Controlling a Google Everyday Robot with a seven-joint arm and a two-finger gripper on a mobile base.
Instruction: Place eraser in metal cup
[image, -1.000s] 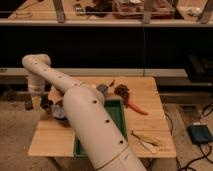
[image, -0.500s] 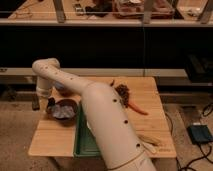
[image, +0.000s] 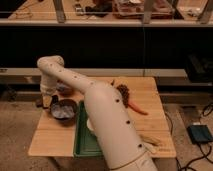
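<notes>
Jaws shut; whether eraser held, cannot tell. Gripper (image: 50, 100) at table's (image: 100, 142) left edge, beside bowl (image: 64, 110). Best centre over cup rim before release.

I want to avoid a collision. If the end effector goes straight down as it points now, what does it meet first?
Probably the wooden table edge beside the dark round bowl; the end effector hangs at the table's left end, depth unclear.

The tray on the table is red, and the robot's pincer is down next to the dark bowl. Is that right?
Not quite. The camera view shows the tray is green, not red. The rest holds: it lies on the table, and the pincer is down next to the dark bowl.
</notes>
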